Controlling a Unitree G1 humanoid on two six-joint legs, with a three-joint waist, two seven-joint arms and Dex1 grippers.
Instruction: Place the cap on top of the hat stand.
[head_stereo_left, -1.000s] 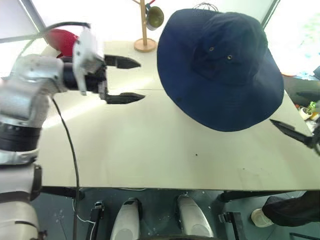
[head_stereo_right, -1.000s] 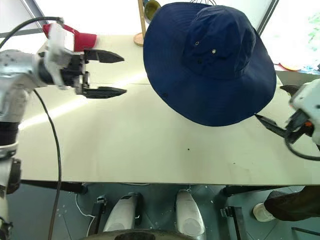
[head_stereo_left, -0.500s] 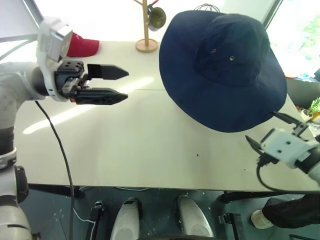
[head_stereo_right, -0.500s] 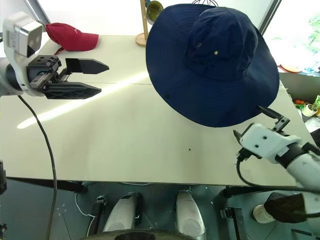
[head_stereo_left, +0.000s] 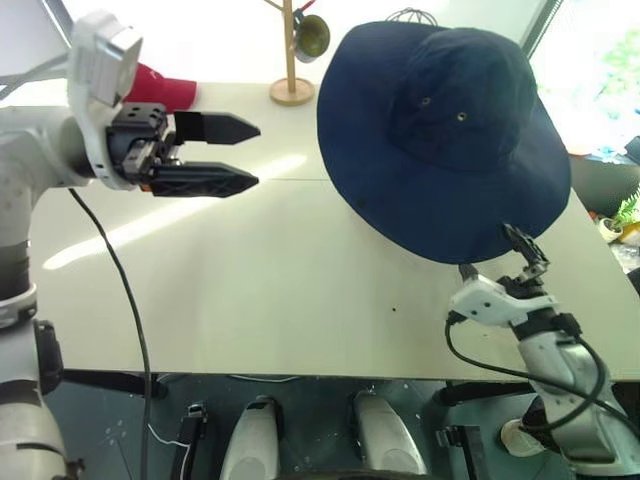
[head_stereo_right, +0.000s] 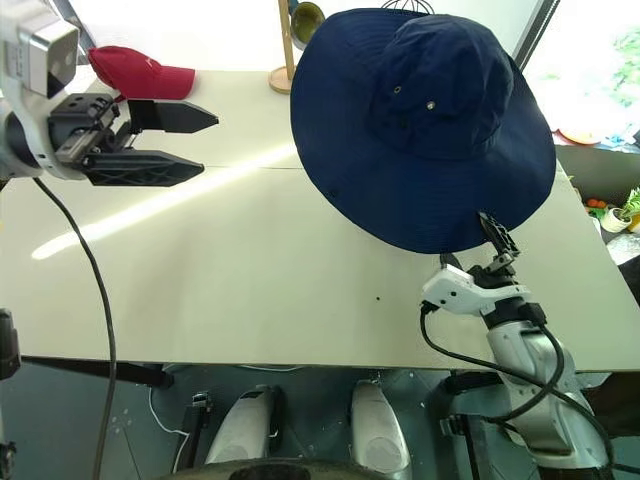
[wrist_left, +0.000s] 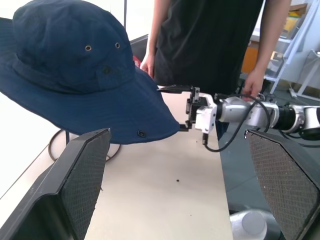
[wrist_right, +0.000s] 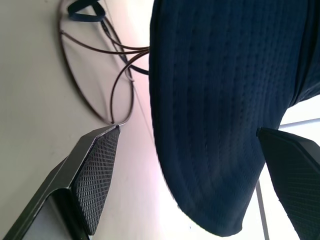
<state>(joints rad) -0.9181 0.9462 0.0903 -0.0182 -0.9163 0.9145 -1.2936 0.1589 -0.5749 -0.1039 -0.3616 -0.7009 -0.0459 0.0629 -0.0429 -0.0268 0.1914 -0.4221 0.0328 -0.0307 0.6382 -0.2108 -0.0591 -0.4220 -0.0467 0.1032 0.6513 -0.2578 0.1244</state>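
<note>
Left gripper (head_stereo_left: 240, 155): we see it spread wide, empty, level above the table (head_stereo_left: 250, 290), well left of the cap.
Cap (head_stereo_left: 445, 130): draped over the hat stand (wrist_right: 107, 75), brim drooping.
Right gripper (head_stereo_right: 480, 245): we see fingers parted, empty, just beneath the brim's near edge.

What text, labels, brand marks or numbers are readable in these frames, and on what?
None can be read.
The cap: plain navy fabric with metal eyelets, no logo or tag showing.
The red peaked cap: no print visible on the side that faces the camera.
The left end effector and the right end effector: no legible markings on their housings.
The table: bare, no stickers.
</note>
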